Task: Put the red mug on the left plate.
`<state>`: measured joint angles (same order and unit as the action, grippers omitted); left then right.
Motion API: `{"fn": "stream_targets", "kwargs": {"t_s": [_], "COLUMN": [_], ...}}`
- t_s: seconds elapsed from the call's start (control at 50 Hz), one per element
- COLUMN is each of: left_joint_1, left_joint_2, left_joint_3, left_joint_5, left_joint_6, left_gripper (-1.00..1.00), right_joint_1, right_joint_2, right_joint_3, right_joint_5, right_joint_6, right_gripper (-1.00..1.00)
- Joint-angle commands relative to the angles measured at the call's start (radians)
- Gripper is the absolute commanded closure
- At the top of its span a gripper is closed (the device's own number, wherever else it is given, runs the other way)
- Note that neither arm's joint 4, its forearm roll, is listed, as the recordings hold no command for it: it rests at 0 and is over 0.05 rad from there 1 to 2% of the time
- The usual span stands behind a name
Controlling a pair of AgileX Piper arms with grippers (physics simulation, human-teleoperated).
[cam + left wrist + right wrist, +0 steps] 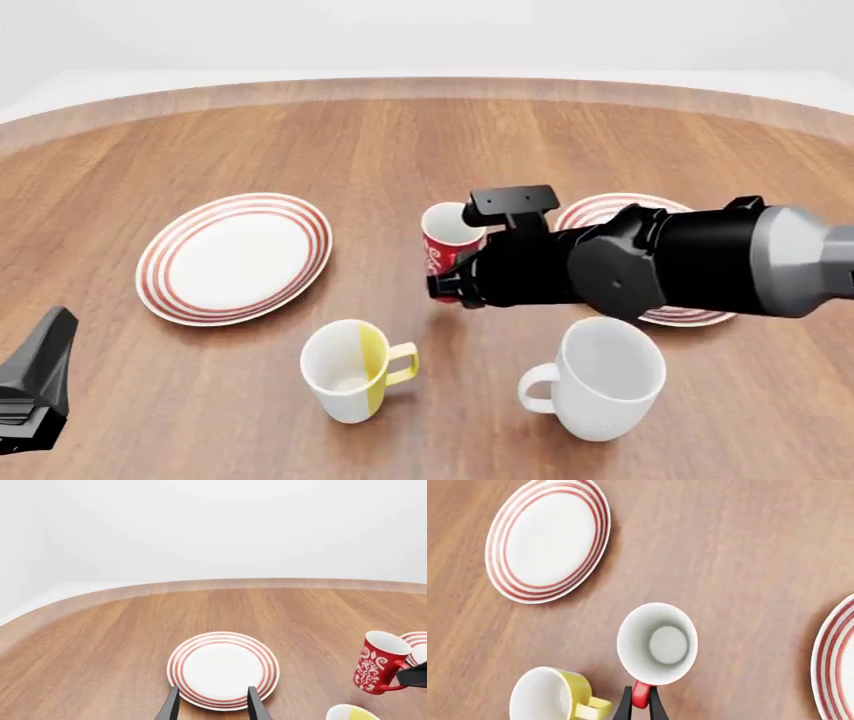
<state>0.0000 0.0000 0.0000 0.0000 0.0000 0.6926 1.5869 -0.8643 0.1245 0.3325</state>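
The red mug [445,243] with white swirls hangs tilted a little above the table between the two plates; it also shows in the left wrist view [377,662] and from above in the right wrist view [657,643]. My right gripper [640,700] is shut on its red handle [640,694]; in the front view the right gripper [454,288] is mostly hidden by the arm. The left plate [235,256] lies empty on the table, also in the left wrist view [223,669] and right wrist view [547,538]. My left gripper [212,706] is open, empty, just short of that plate.
A white mug with a yellow stripe [348,370] and a big plain white mug [601,378] stand near the front. The right plate [693,312] is partly hidden under my right arm. The table's curved far edge [427,88] runs across the back.
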Motion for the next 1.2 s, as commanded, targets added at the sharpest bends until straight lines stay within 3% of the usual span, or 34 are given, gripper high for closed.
{"fn": "stream_targets", "kwargs": {"t_s": [0.02, 0.34, 0.94, 1.2], "left_joint_1": [0.000, 0.000, 0.000, 0.000], "left_joint_2": [0.000, 0.000, 0.000, 0.000], "left_joint_3": [0.000, 0.000, 0.000, 0.000], "left_joint_5": [0.000, 0.000, 0.000, 0.000], "left_joint_6": [0.000, 0.000, 0.000, 0.000], "left_gripper": [-1.00, -1.00, -1.00, -1.00], "right_joint_1": [-0.009, -0.025, 0.052, 0.076], "right_joint_2": [-0.012, -0.009, 0.023, 0.039], "right_joint_3": [-0.027, -0.084, -0.220, -0.267], "right_joint_5": [0.027, 0.070, 0.114, 0.083], "right_joint_6": [-0.047, -0.175, -0.291, -0.328], "right_gripper": [1.00, 1.00, 1.00, 1.00]}}
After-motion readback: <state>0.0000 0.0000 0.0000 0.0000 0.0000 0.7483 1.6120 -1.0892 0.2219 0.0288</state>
